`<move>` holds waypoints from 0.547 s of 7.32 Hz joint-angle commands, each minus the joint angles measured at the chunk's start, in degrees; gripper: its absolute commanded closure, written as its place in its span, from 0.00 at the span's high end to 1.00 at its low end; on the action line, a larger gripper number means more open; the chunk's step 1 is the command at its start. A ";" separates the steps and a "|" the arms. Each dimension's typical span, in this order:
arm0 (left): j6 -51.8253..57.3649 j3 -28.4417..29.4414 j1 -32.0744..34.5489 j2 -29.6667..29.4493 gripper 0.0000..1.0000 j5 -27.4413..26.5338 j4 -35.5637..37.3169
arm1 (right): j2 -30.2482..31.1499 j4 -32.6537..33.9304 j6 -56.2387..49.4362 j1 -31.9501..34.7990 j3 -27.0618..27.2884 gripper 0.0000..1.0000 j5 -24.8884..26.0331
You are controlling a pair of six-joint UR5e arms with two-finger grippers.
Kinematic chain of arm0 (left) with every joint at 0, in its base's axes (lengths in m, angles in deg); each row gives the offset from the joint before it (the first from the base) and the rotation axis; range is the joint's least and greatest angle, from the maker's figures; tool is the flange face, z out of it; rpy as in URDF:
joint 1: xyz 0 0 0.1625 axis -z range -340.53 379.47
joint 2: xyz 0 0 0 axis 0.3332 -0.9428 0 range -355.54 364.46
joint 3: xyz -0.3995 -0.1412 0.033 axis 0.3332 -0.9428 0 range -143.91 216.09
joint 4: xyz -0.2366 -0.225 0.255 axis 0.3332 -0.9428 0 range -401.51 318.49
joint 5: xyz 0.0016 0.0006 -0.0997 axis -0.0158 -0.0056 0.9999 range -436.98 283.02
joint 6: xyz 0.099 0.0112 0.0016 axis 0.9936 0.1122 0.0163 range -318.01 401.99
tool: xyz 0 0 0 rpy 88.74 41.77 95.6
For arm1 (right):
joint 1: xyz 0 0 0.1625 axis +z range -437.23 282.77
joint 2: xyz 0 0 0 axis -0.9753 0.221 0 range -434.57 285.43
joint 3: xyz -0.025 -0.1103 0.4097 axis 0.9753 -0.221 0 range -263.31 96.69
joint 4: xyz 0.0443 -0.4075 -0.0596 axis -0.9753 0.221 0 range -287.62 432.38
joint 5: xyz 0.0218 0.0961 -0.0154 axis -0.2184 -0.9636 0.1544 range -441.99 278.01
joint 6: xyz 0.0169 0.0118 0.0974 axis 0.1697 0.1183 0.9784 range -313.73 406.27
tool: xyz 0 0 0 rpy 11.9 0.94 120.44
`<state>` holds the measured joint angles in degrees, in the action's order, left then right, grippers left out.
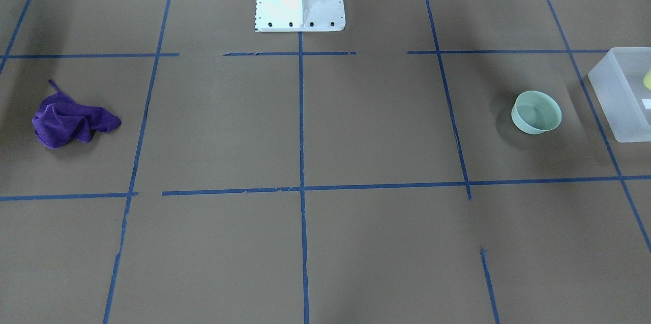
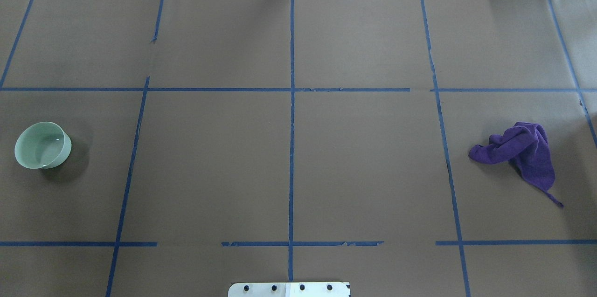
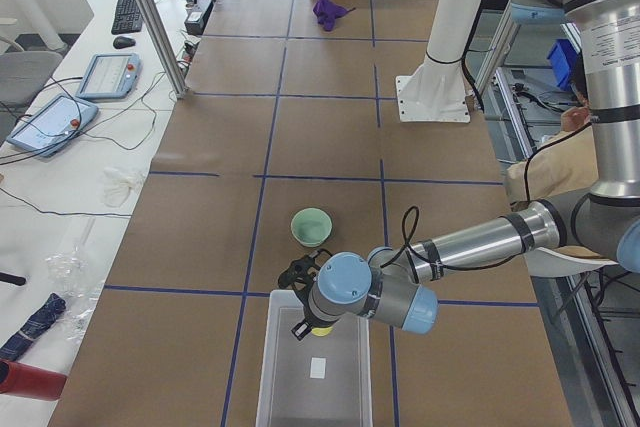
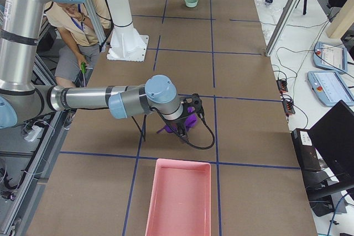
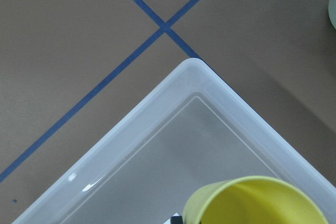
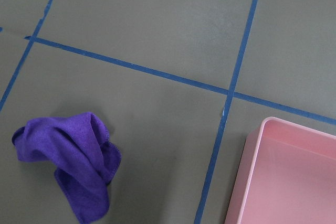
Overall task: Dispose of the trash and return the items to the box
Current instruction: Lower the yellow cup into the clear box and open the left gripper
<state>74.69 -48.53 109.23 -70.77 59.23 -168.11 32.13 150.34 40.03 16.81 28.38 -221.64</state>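
Observation:
The mint-green bowl [image 2: 43, 145] stands upright on the table, also in the front view [image 1: 536, 112], a short way from the frosted box [image 1: 623, 95]. The pale-yellow cup [image 5: 257, 203] sits over the box's inside near one corner [image 5: 191, 69], its open mouth toward the wrist camera. My left gripper [image 3: 303, 319] hangs over the box's far end at the cup [image 3: 320, 328]; it is shut on the cup. My right gripper [image 4: 192, 115] hovers by the purple cloth [image 4: 187, 122]; I cannot tell whether its fingers are open or shut.
The crumpled purple cloth [image 2: 520, 152] lies on the table's right side, also in the right wrist view [image 6: 73, 161]. A pink tray [image 4: 180, 197] stands next to it [image 6: 283, 177]. Blue tape lines grid the brown table. A person [image 4: 83, 20] sits behind the robot.

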 commanded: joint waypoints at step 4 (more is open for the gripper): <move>0.70 1.13 -6.53 1.65 0.29 1.70 -1.97 | -0.09 0.00 0.00 0.00 -0.77 1.00 -0.09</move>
<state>75.19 -47.49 103.26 -69.82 60.88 -169.11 32.10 150.34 40.03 16.81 27.64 -221.73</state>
